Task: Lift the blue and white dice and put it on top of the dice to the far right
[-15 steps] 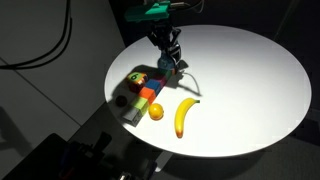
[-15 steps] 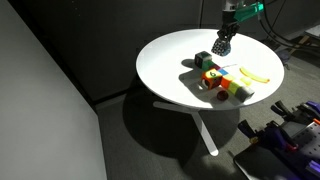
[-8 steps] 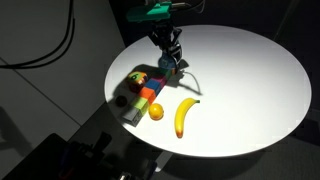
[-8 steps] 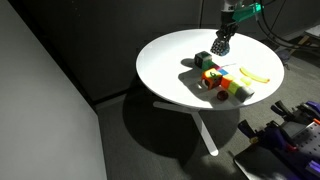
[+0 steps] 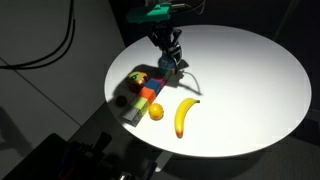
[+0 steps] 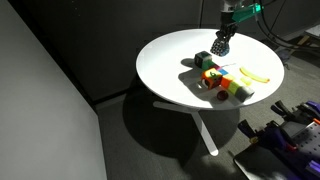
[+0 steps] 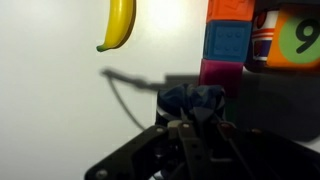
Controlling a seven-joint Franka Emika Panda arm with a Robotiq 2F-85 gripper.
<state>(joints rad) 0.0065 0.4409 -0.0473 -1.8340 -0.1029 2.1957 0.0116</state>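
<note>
Nothing has moved since a moment ago; the arm and all the things sit just as they did.

The black metal gripper (image 5: 169,61) hangs low over the round white table (image 5: 240,70), just beside a row of small coloured cubes. In the wrist view, the blue and white dice (image 7: 192,100) sits right at the tips of the gripper (image 7: 192,126). It is dark and blurry there. I cannot tell if the fingers squeeze it or only stand by it. The dice is a cube, so no side is longer than another, and I cannot tell which face is up.

Past the dice, in one line, come a pink-purple cube (image 7: 214,72), then a blue cube (image 7: 227,42), then an orange cube (image 7: 230,8). Beside them is an orange block with a big 9 (image 7: 290,35). A smooth, curved yellow banana (image 5: 182,116) lies near the cubes, with a small round orange ball (image 5: 156,112) next to it.

The table top is flat, plain and bright. The floor around it is dark, and a grey wall (image 6: 50,90) stands to the side in an exterior view.
</note>
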